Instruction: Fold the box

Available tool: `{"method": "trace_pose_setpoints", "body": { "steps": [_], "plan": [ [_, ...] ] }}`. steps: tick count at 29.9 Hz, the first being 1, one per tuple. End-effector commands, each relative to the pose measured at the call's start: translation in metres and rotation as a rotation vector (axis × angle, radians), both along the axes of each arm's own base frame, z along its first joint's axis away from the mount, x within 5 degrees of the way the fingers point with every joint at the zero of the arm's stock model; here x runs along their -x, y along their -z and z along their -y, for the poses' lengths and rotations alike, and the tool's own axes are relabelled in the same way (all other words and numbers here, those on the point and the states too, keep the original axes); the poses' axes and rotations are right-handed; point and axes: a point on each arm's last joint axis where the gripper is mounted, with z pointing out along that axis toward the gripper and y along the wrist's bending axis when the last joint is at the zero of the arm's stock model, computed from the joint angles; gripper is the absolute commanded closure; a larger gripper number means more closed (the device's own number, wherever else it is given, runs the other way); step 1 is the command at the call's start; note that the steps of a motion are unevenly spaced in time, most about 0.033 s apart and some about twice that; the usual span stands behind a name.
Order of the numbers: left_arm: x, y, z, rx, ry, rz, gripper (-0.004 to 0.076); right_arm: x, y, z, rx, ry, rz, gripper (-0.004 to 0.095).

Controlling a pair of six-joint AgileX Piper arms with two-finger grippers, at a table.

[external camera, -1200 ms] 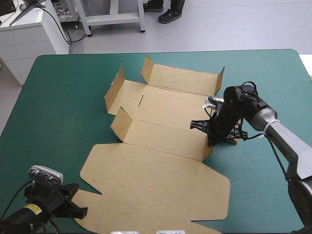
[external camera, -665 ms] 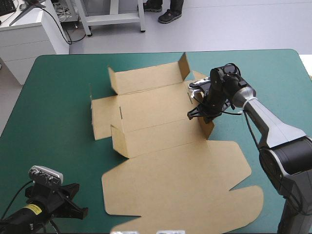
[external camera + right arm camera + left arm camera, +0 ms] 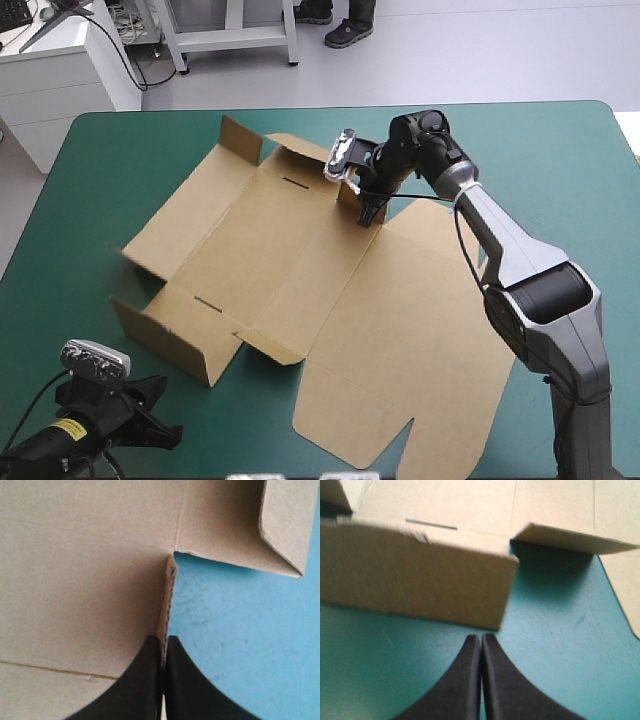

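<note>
The brown box (image 3: 300, 260) lies opened out across the middle of the table, its lid panel flat toward the front right and several short flaps standing up. My right gripper (image 3: 368, 207) is at the box's far side, shut on a raised side flap (image 3: 168, 597) whose edge runs between the black fingers (image 3: 147, 675). My left gripper (image 3: 168, 436) rests low at the front left corner, shut and holding nothing. In the left wrist view the gripper (image 3: 481, 639) points at a raised wall of the box (image 3: 420, 577) a short way ahead, with teal-green cover between them.
Teal-green cover (image 3: 560, 170) shows to the right of and beyond the box, and a strip (image 3: 70, 220) to its left. A white cabinet (image 3: 50, 85) stands past the table's far left corner.
My right gripper has moved farther away and to the left, still gripping the flap. It dragged the box round, so the lid panel swung from the front left to the front right. The left arm stayed still.
</note>
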Motion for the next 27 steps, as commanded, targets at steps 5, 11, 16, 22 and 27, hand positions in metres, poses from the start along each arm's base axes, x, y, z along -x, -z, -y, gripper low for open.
{"method": "trace_pose_setpoints", "body": {
  "steps": [5,11,16,22,27],
  "plan": [
    [-0.004,-0.014,0.002,0.043,-0.007,0.065,0.0732,0.034,-0.045,-0.05,-0.036,-0.274,0.212,0.0922],
    [-0.004,-0.014,0.002,0.05,-0.005,0.065,0.0732,0.05,-0.045,-0.074,-0.053,-0.338,0.209,0.0922],
    [-0.003,-0.014,0.003,0.056,-0.002,0.06,0.0732,0.052,-0.046,-0.08,-0.061,-0.344,0.233,0.0922],
    [-0.003,-0.014,0.003,0.06,0.0,0.058,0.0732,0.052,-0.046,-0.08,-0.071,-0.32,0.217,0.0921],
    [-0.003,-0.014,0.003,0.06,0.001,0.056,0.0732,0.05,-0.045,-0.076,-0.06,-0.233,0.202,0.0818]
  ]
}}
